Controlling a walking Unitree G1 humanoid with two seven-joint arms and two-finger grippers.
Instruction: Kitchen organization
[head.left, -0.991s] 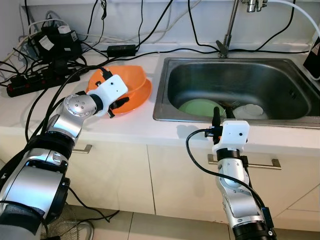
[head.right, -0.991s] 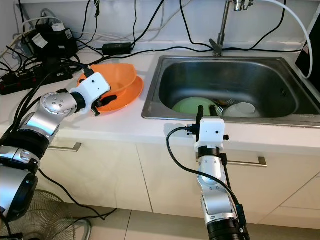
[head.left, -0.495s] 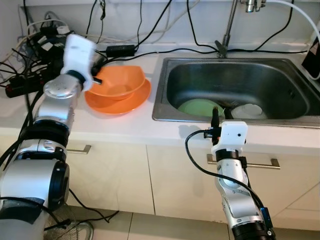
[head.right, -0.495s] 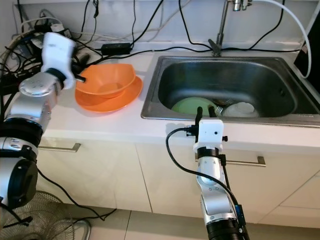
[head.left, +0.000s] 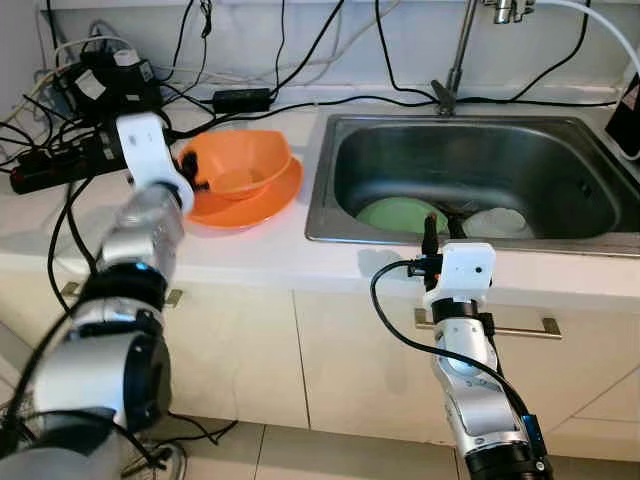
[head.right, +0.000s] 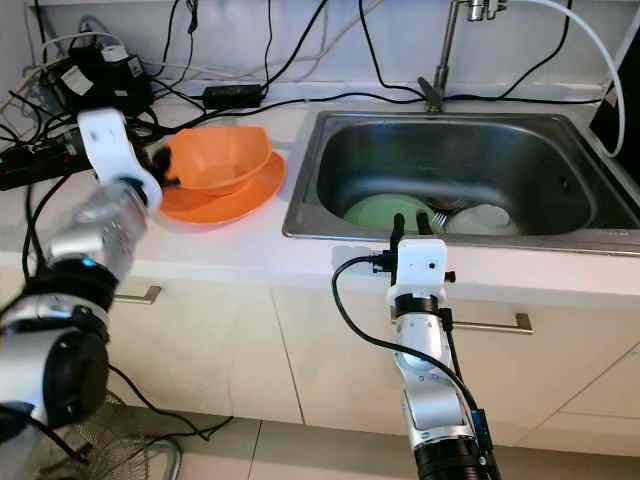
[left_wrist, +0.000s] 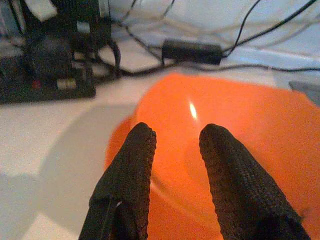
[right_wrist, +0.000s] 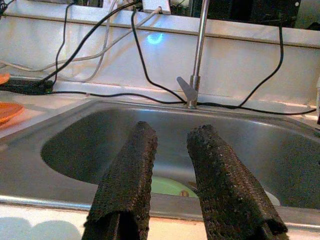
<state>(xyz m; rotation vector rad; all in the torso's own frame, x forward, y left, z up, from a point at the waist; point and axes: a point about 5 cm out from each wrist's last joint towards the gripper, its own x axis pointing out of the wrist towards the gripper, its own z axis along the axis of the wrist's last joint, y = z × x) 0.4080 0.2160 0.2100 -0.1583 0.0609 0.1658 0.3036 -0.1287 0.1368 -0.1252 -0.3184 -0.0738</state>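
An orange bowl sits in an orange plate on the white counter, left of the steel sink. My left gripper hovers at the bowl's left rim; in the left wrist view it is open, with nothing between its fingers and the bowl just beyond them. In the sink lie a green plate and a white bowl, with cutlery between them. My right gripper stands at the sink's front edge, pointing forward, open and holding nothing.
A black power strip, black adapters and several cables crowd the counter's back left. The faucet rises behind the sink. Cabinet doors with metal handles run below the counter.
My left arm swung up and to the left away from the bowl's front, then came down so its gripper is at the bowl's left rim. The right arm has not moved.
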